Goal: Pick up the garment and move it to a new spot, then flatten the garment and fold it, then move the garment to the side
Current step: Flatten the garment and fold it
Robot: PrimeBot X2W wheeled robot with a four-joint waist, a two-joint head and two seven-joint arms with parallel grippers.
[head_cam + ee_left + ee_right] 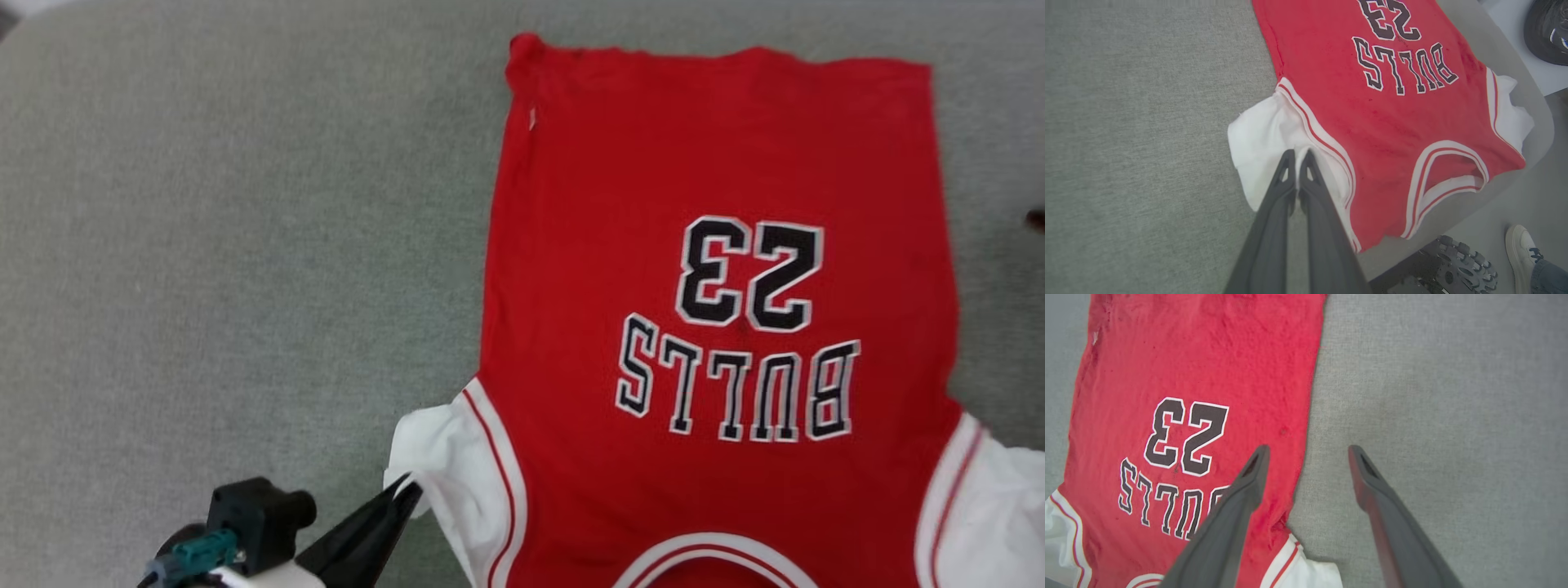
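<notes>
Garment (pixel 1392 122), red knit: left end effector (pixel 1298 153) pinches white sleeve (pixel 1257 134), right end effector (pixel 1308 448) spread.

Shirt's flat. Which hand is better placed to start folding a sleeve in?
Probably left. The left hand is shut with its tips on a white sleeve of the garment. The right hand is open above the garment's side edge, holding nothing.

Left gripper (pixel 1296 157) — jaws pinching garment (pixel 1392 122) sleeve (white, rumpled).
</notes>
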